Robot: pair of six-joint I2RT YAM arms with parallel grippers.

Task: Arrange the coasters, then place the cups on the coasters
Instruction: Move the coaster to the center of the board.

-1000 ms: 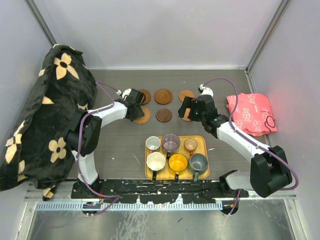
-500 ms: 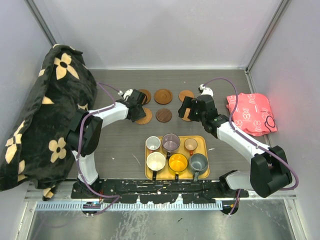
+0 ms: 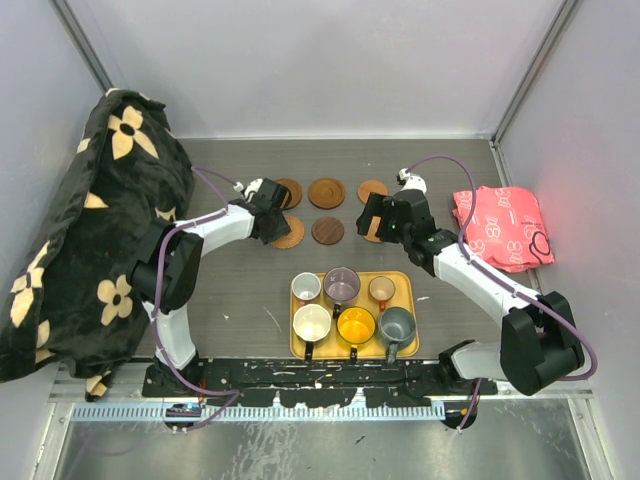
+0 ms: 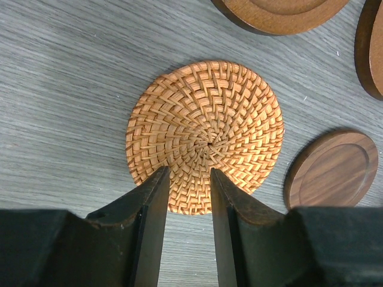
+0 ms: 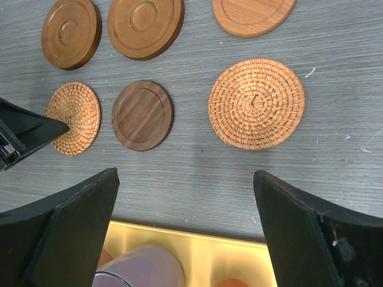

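Grey table (image 3: 240,290) bears six coasters (image 3: 327,231), yellow tray (image 3: 410,290), pink cloth (image 3: 497,228), flowered blanket (image 3: 90,230).

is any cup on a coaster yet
No, all six cups stand in the yellow tray, while the coasters lie bare beyond it.

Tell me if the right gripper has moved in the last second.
No. The right gripper keeps its spot over the right-hand coasters.
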